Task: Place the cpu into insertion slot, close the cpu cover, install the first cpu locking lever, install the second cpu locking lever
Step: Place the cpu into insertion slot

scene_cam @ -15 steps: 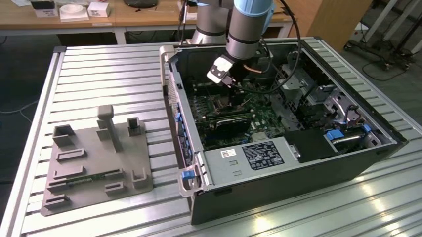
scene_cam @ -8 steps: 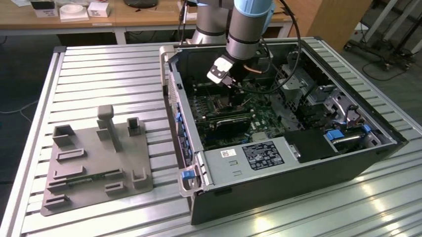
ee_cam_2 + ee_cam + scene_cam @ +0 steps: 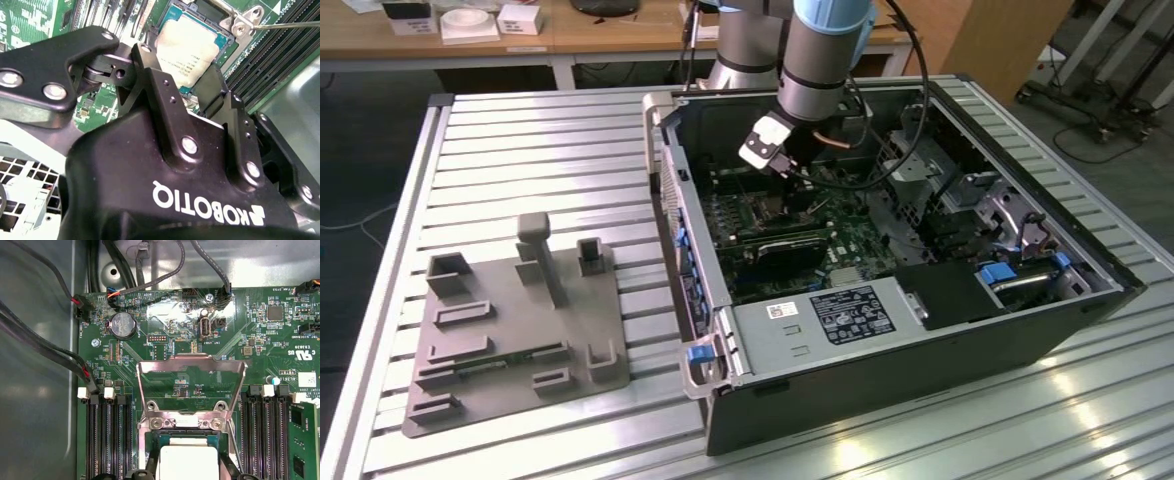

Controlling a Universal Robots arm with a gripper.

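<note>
The cpu [image 3: 188, 463], a small square chip with a pale smeared top, lies in the insertion slot [image 3: 165, 436] on the green motherboard [image 3: 260, 335]. My gripper [image 3: 179, 62] reaches down over it inside the computer case [image 3: 881, 330]. Its black fingers [image 3: 155, 85] stand against two opposite edges of the cpu [image 3: 187, 45], shut on it. The cpu cover [image 3: 190, 362], a silvery window frame, stands swung up on its hinge behind the slot. A thin metal locking lever [image 3: 285, 23] sticks out beside the slot, unlatched. In the exterior view the gripper [image 3: 781, 165] hangs low over the board.
Black memory slots [image 3: 107, 435] run along both sides of the slot. Cables [image 3: 40, 345] cross the case floor beside the board. A silvery-grey box with a white label [image 3: 847, 312] sits at the case's near end. A grey fixture plate [image 3: 507, 330] lies on the slatted table at the exterior view's left.
</note>
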